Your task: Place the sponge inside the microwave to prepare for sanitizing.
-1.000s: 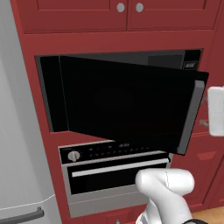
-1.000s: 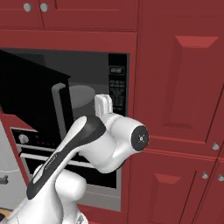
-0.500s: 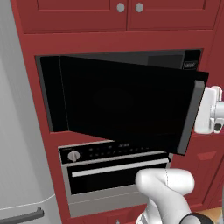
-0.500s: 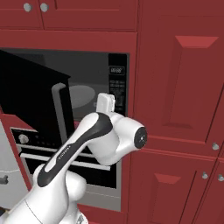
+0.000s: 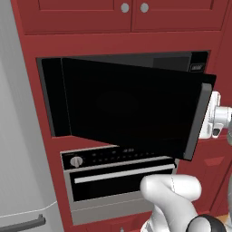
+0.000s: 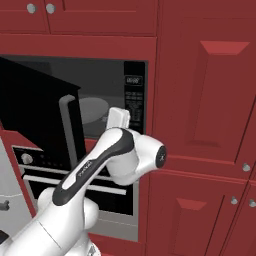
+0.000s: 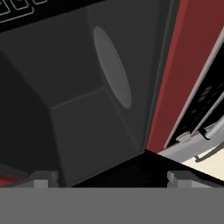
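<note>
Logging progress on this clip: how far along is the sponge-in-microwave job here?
Done: the microwave door stands open, turntable exposed. In hand: nothing; the hand is open and empty, facing the cavity. Left: fetching the sponge and putting it inside.

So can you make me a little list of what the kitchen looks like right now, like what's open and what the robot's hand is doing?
microwave: door swung open, grey inside showing
turntable plate: round, pale, sitting inside the microwave
button panel: on the microwave's right side
oven: below the microwave, shut, with a knob and a bar handle
hand: open, nothing between the fingertips, pointing into the microwave
sponge: not seen
</note>
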Robot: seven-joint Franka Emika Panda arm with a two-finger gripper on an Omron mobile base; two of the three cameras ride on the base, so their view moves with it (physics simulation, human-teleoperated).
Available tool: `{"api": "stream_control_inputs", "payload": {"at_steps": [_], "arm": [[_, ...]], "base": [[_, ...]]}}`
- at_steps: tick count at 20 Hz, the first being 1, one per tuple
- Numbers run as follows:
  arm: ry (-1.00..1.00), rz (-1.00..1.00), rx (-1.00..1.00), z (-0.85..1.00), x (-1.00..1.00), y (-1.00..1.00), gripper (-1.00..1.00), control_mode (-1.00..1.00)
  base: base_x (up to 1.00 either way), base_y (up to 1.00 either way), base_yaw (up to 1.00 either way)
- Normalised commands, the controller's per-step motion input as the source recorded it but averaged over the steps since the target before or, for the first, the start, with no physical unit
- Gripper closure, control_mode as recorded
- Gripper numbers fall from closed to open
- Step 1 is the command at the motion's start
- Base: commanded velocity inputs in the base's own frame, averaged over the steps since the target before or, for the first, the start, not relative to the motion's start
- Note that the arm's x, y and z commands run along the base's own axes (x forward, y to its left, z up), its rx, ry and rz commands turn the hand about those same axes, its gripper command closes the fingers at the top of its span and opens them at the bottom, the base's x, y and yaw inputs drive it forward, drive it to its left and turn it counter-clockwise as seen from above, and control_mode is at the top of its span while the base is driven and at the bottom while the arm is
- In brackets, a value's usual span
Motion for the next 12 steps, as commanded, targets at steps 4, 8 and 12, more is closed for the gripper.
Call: {"api": "stream_control_inputs", "payload": {"at_steps": [4,8,12], "arm": [[0.0,0.23,0.0,0.0,-0.11,0.06,-1.0,-1.0],[-0.01,0.23,0.0,0.0,-0.3,0.07,-1.0,-1.0],[-0.02,0.19,0.0,0.0,-0.32,0.12,-1.0,-1.0]], "base": [[0.0,0.0,0.0],[0.0,0.0,0.0],[0.0,0.0,0.0]]}}
